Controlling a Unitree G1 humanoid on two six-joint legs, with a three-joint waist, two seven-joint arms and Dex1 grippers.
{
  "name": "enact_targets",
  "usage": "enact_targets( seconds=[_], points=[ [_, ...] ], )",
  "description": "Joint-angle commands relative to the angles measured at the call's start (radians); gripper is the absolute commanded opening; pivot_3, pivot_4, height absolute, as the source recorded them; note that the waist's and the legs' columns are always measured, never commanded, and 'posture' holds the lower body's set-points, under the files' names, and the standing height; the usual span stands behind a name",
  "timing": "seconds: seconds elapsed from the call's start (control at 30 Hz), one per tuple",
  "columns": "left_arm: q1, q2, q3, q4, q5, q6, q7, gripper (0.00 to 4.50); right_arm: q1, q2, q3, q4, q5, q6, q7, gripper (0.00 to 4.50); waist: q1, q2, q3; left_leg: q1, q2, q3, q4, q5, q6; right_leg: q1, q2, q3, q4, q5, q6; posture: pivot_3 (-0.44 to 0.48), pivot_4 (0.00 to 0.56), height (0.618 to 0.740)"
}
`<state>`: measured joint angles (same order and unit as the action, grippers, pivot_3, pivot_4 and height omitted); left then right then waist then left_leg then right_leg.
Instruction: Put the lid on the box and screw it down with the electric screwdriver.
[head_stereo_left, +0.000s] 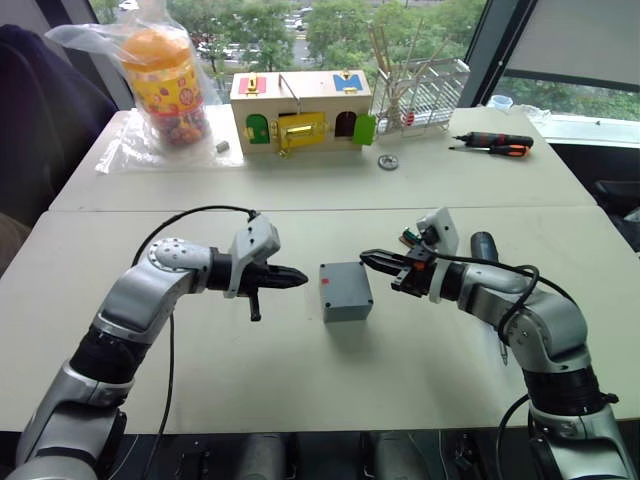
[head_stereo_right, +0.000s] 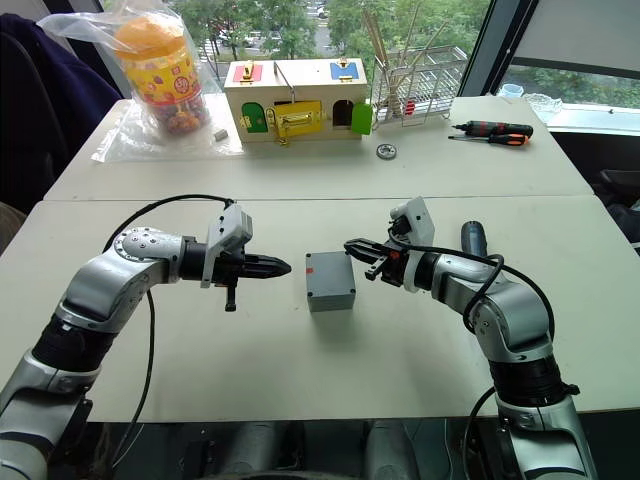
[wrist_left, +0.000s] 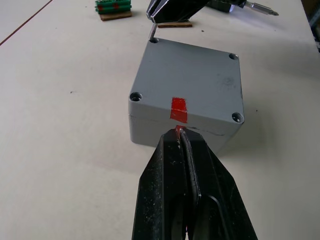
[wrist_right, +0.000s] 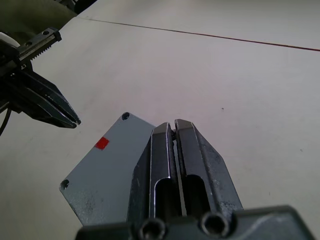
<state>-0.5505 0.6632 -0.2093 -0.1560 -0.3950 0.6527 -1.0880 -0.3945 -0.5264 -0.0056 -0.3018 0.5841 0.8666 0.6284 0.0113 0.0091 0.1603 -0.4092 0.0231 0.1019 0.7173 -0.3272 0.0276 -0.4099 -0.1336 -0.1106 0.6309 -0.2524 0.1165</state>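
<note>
On table (head_stereo_left: 250, 380), box (head_stereo_left: 346, 291) sits between left hand (head_stereo_left: 300, 279) and right hand (head_stereo_left: 368, 261).

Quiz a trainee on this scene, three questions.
1. True or false: the lid already sits on the box.
2. Where is the electric screwdriver? A: on the far table. B: lying on the near table. C: on top of the box.
3. Fill in: the left gripper points at a ___ mark.
Key: 1 true; 2 B; 3 red.
</note>
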Motion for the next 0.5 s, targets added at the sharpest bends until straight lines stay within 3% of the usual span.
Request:
enact_targets(
  seconds=[0.03, 0.5],
  points=[
    [-0.007, -0.003, 0.012, -0.006, -0.001, -0.023, -0.007, 0.00, 0.006, -0.003, -0.018, -0.026, 0.015, 0.009, -0.003, 0.06, 0.000, 0.000, 0.000, 0.000, 0.000, 0.000, 0.000, 0.000, 0.000, 0.000, 0.000, 0.000, 0.000, 0.000, 0.000, 0.000, 0.150, 0.711],
    [-0.004, -0.007, 0.006, -0.003, 0.005, -0.029, -0.007, 0.00, 0.016, -0.006, -0.008, -0.037, 0.014, 0.024, 0.000, 0.06, 0.000, 0.000, 0.000, 0.000, 0.000, 0.000, 0.000, 0.000, 0.000, 0.000, 0.000, 0.000, 0.000, 0.000, 0.000, 0.000, 0.150, 0.711]
  ],
)
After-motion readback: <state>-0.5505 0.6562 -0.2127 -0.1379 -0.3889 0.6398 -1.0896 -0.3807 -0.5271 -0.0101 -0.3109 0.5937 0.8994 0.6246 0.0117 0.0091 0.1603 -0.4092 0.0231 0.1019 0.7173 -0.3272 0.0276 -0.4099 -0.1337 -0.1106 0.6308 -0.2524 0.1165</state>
